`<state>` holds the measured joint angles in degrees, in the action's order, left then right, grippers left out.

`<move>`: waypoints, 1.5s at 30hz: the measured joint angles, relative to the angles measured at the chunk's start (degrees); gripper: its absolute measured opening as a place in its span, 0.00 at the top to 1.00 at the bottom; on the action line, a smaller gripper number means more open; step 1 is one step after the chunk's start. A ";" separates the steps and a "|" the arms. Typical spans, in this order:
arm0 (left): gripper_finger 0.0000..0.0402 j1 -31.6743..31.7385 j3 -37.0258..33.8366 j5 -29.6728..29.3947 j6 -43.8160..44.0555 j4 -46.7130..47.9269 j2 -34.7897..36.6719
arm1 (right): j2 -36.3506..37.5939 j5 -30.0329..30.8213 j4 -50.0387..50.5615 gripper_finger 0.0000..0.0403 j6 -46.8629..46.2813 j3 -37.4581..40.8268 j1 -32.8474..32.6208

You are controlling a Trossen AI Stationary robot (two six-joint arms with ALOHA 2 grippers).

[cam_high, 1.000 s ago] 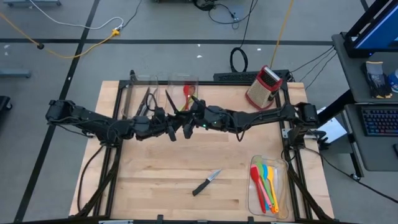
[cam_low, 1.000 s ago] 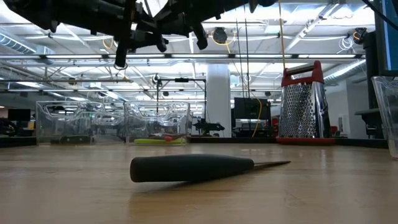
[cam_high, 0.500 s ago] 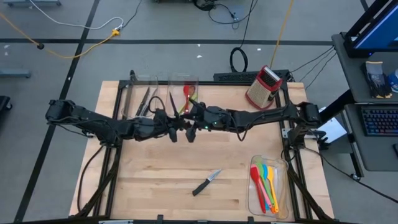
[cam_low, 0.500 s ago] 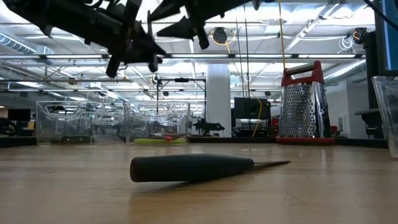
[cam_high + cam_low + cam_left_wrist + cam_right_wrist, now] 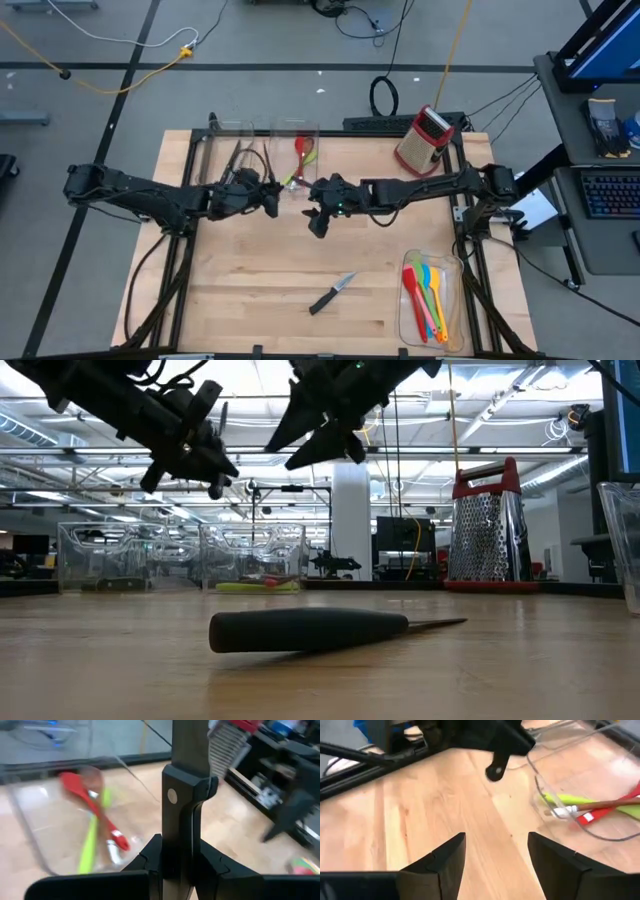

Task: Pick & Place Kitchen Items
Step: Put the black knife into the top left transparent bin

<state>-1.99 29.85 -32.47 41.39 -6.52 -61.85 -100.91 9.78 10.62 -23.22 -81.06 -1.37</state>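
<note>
Your left gripper (image 5: 268, 197) is clamped on a knife (image 5: 189, 750) beside the far bins; your right gripper (image 5: 318, 222) hangs empty with fingers spread.

Off your left gripper's far side sits a clear bin (image 5: 218, 135) with dark utensils (image 5: 236, 160) in it. The knife it grips stands between its fingers in the left wrist view, blade pointing away from the camera. Just ahead of it, a second bin (image 5: 300, 130) holds a red spatula (image 5: 302, 148), a green one (image 5: 91, 843) and a brown-handled spoon (image 5: 615, 803). Your right gripper hovers just right of the left one, above bare surface (image 5: 250, 270). Nearer you than that gripper, a black-handled knife (image 5: 331, 294) lies flat on the surface. Well to its right, a near bin (image 5: 455, 265) holds coloured spatulas (image 5: 426, 296); a red grater (image 5: 422, 139) stands at the far edge.
</note>
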 joint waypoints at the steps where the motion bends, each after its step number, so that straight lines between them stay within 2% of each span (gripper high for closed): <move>1: 0.86 0.62 0.06 -0.20 0.55 1.69 1.06 | 0.23 -0.19 0.46 0.49 0.15 -0.02 0.02; 9: 0.86 8.79 5.69 0.98 4.17 26.80 9.47 | 2.36 -1.13 3.30 0.57 5.25 -0.09 0.07; 13: 0.86 15.18 10.20 5.34 3.99 37.78 9.78 | 3.83 -1.12 3.66 0.66 7.80 -0.24 0.13; 18: 0.86 23.65 13.62 11.06 2.33 45.96 8.45 | 5.77 -1.59 4.37 0.82 9.44 -0.13 0.13; 22: 0.86 30.09 14.60 15.44 -0.36 48.02 7.51 | 7.14 -3.91 4.42 0.96 12.07 -0.07 0.13; 24: 0.86 33.20 14.60 18.13 -1.98 49.14 6.98 | 7.63 -4.35 4.59 0.99 14.25 -0.07 0.13; 37: 0.86 50.44 14.64 33.31 -10.68 51.33 -3.71 | 9.94 -5.58 5.15 1.00 17.94 -0.07 0.24; 45: 0.86 56.33 14.66 37.00 -14.92 51.39 -9.08 | 9.87 -5.59 6.58 1.00 17.96 -0.04 0.24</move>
<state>54.34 44.51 4.53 26.47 44.87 -70.93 -91.05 4.19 17.20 -5.26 -81.10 -1.13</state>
